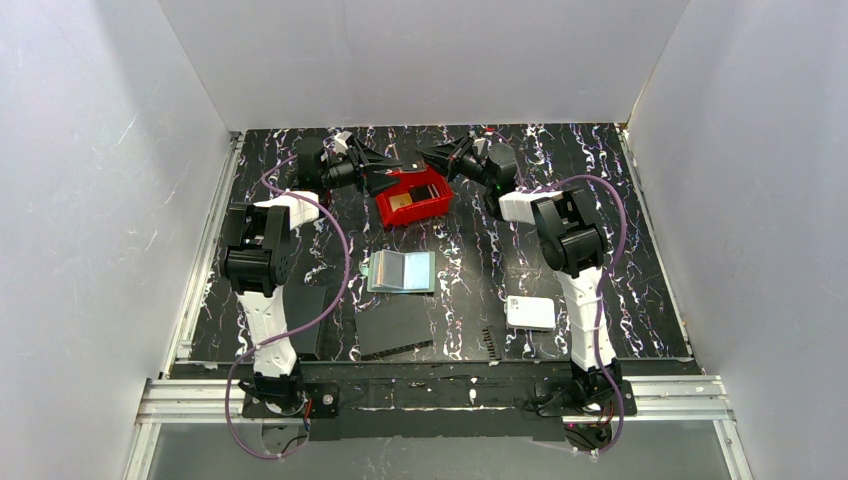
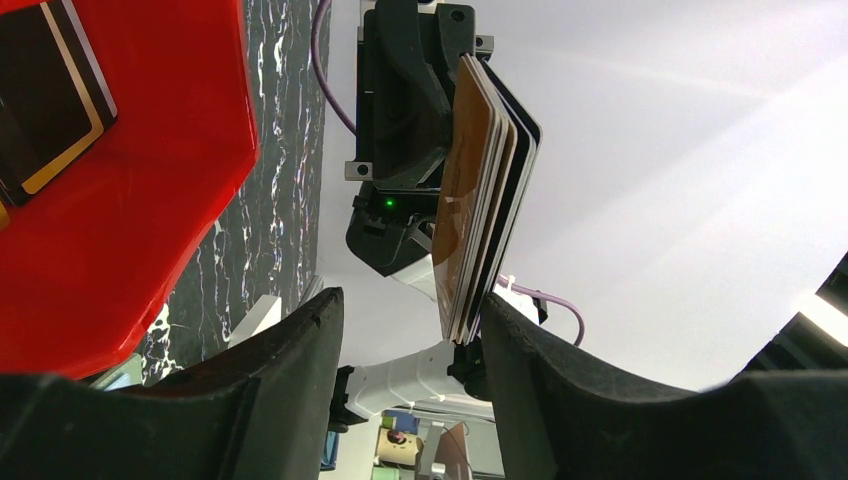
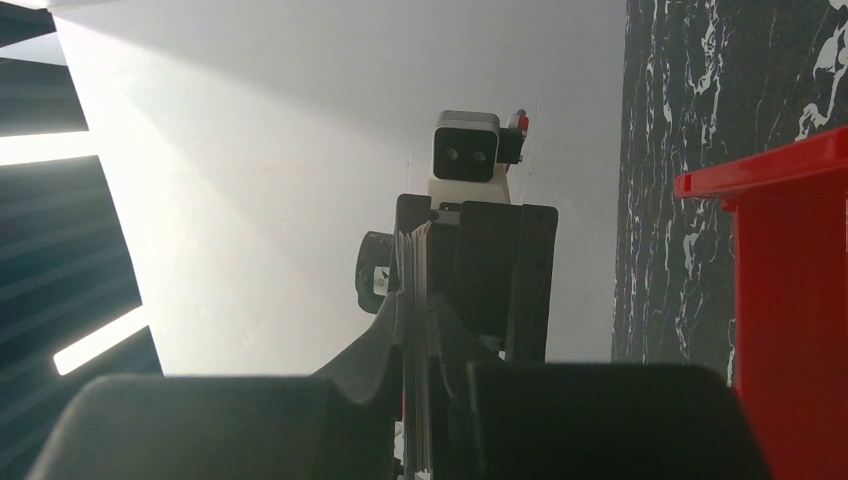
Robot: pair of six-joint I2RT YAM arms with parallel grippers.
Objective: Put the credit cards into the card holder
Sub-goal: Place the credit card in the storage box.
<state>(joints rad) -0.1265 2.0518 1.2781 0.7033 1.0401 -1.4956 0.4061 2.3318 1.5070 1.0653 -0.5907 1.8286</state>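
You've got a black marbled bench [image 1: 620,200], matte. At its far end sits the red bin [image 1: 415,210]: glossy hard plastic, faceted walls. Mid-bench the card holder [image 1: 401,270] lies folded open, pale pockets up, so I'd say it's staged for loading. Your right pincer [image 3: 418,322] is clamped on a stack of credit cards [image 2: 485,190], thin and rigid, tan, white and black, held in the air by the bin. Your left pincer [image 2: 410,300] has its jaws apart, straddling the stack's free end without gripping. Reads as a handover.
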